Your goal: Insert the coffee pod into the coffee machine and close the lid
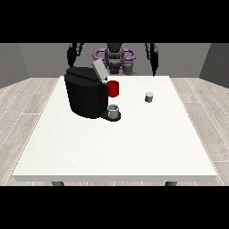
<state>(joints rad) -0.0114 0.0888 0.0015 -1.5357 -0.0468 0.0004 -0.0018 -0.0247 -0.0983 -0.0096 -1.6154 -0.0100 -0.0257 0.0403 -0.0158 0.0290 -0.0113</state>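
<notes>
Small grey coffee pod sits alone on the big white table, right of the black coffee machine. The machine's grey lid is flipped up. Both hands hang back, can't tell their fingers.

No readable text anywhere: no labels, brands, numbers or signs on the coffee machine, the red cup, the small pod or the table.

You get flat, even overhead light; the white table reads bright, no glare, shadows barely visible.
</notes>
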